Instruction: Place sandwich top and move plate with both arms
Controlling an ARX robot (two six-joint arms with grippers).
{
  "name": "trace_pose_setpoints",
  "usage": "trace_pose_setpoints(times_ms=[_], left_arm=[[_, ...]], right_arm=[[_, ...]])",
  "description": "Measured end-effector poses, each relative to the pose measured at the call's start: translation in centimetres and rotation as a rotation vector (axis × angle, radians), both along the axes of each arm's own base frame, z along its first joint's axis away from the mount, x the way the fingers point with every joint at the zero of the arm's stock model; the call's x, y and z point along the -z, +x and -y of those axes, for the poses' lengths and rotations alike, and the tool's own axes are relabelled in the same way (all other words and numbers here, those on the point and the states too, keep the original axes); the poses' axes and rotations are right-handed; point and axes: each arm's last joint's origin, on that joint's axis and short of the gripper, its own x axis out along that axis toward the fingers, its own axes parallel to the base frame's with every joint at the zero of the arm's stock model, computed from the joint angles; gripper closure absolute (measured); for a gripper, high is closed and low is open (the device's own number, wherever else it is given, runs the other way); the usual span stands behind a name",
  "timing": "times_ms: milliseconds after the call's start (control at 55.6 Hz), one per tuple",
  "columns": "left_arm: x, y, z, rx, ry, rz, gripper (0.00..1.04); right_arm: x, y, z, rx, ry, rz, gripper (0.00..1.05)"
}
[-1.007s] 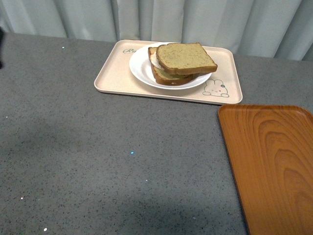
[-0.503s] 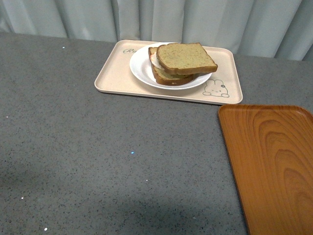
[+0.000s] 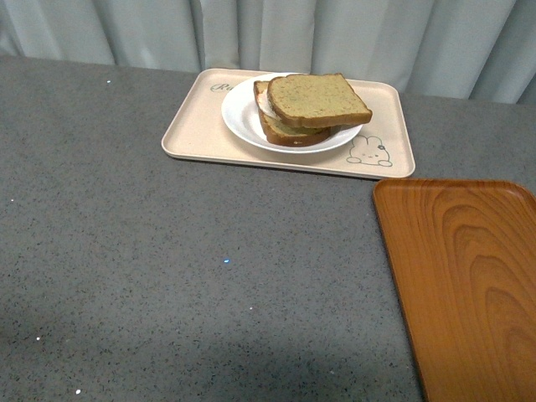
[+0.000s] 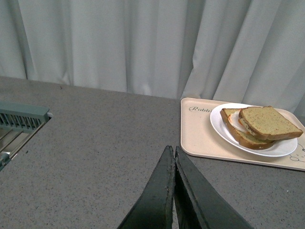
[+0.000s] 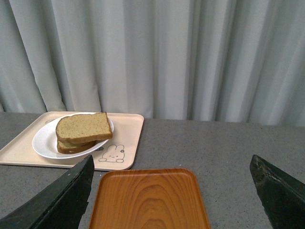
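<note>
While the sandwich top [image 3: 319, 99] already caps the stack, the plate [image 3: 243, 117] waits on the beige tray [image 3: 197, 130].
Glossy, rigid, breakable: grip its rim at 3 and 9 o'clock. Left end effector [image 4: 172, 164] closed, right end effector [image 5: 171, 179] spread open.

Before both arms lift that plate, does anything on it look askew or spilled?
The tan speckled top slice sits skewed toward the wood-grain tray's side, overhanging the slice beneath. Nothing has spilled on the round white plate.
</note>
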Motion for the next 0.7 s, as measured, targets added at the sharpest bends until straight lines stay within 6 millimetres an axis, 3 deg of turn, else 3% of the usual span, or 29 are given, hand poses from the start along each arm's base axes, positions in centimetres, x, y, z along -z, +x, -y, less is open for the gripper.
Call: trace_pose_setpoints(times_ms=[701], left_arm=[[-0.8,-2.7,0.0,0.001,0.0,0.026,1.01]], right_arm=[[0.0,0.0,0.0,0.0,0.0,0.0,0.09]])
